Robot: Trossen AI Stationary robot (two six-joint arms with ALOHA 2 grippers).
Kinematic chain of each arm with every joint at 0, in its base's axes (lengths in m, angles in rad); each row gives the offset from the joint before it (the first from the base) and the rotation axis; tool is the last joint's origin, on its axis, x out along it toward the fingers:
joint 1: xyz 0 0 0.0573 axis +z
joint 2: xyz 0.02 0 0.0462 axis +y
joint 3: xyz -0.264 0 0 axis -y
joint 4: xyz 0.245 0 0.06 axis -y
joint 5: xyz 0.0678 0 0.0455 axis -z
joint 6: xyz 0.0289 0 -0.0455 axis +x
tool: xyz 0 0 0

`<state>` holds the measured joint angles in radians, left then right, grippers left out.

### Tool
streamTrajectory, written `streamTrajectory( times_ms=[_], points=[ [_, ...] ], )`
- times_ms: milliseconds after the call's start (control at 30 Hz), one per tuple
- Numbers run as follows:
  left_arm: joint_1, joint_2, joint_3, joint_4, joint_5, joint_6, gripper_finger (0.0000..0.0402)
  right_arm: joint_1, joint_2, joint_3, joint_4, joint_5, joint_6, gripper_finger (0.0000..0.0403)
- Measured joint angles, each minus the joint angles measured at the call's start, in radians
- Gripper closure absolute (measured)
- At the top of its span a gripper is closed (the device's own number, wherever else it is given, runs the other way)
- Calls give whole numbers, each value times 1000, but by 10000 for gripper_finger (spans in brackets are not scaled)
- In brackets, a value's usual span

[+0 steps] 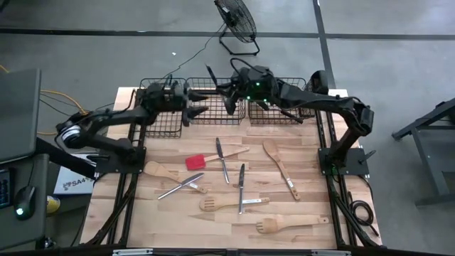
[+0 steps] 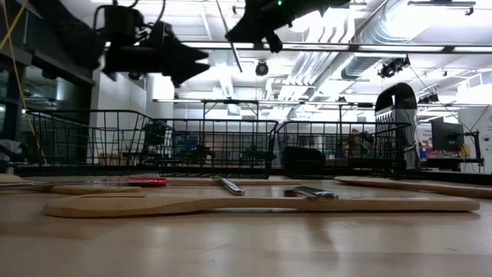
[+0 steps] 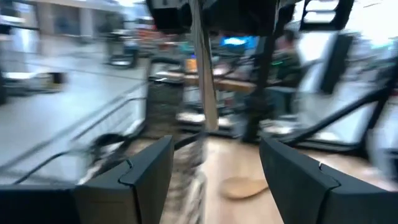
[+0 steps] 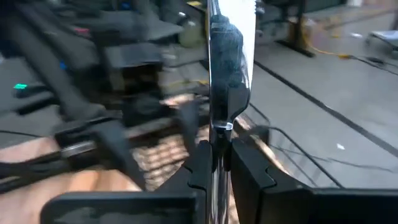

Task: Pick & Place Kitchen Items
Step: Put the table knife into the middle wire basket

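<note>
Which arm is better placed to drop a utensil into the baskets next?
Right: its gripper is shut on a metal utensil above the wire baskets. The left gripper is open and empty.

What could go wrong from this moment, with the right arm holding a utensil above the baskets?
1. The right gripper pinches the silver utensil only at one narrow part, so it may swing or slip out before release.
2. The open left gripper hangs close to the right gripper above the wire baskets; the arms could touch.
3. The long utensil might catch a basket rim and fall outside.
</note>
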<state>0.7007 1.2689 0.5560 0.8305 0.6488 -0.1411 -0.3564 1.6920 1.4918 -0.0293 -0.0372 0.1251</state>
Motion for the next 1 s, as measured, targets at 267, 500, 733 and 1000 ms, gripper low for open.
streamTrajectory(
  times_ms=[267,500,733,1000],
  points=[
    [-39,123,164,-2,163,-55,167,43,13,-1,64,39,-13,375],
    [-40,124,172,24,97,-48,167,71,14,-1,87,60,-12,375],
    [-44,124,172,35,75,-61,167,82,14,-1,107,86,-2,375],
    [-48,124,172,37,75,-73,226,82,15,-2,116,80,1,375]
  ],
)
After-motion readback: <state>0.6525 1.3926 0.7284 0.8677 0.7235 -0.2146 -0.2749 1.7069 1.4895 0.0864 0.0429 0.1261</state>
